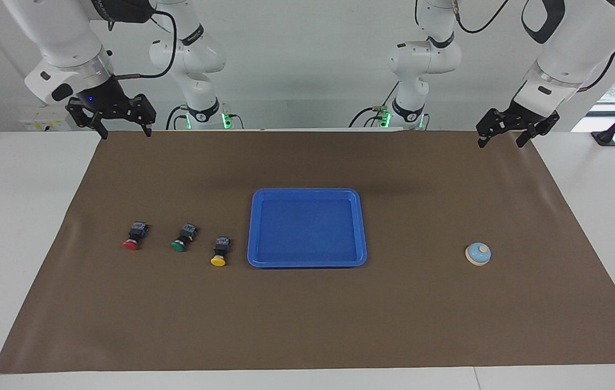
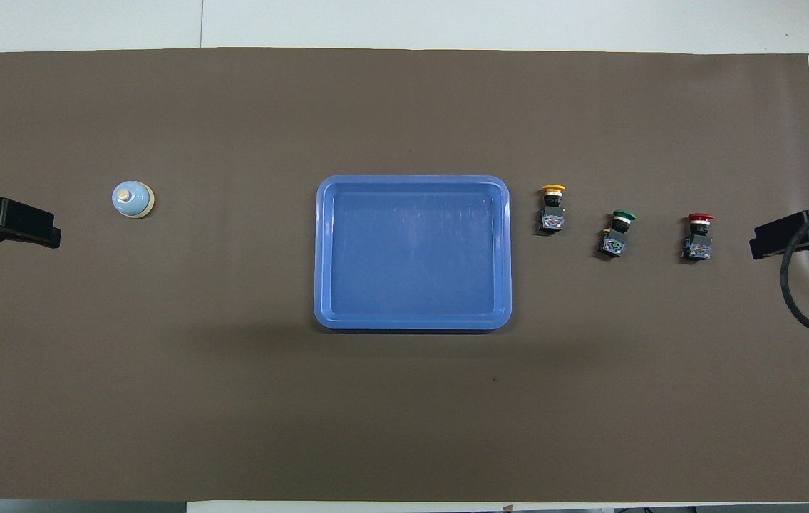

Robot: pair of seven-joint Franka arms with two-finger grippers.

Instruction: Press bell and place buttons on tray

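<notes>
Facing view. We found the tray (image 1: 362,227) flat at mid-table with nothing in it. Three buttons lay on their sides in a row toward the right arm's end: yellow button (image 1: 220,252) just beside the tray, green button (image 1: 183,238) next, red button (image 1: 135,236) last, caps pointing away from the robots. The bell (image 1: 478,254) sat alone toward the left arm's end, well apart from the tray. The right gripper (image 1: 124,129) hung over the mat's edge at the robots' end, fingers apart, holding nothing. The left gripper (image 1: 504,135) hung over the opposite corner at that same end, fingers likewise apart and bare.

We judged the buttons light, rigid plastic; the round caps looked smooth and liable to slip or roll, so the squarer black bodies seemed the better hold. The bell wanted only a downward tap on its knob; being small and light, it might skid if struck off-centre.

Overhead view. Here we saw the button (image 2: 552,208) outlines plainly: each cap wider than its body, the green button (image 2: 616,234) turned slightly askew. The tray's (image 2: 413,323) raised rim read clearly. Both grippers showed only as dark tips at the frame's sides, left gripper (image 2: 33,229) and right gripper (image 2: 775,242); their height above the mat we got only from the facing view.
</notes>
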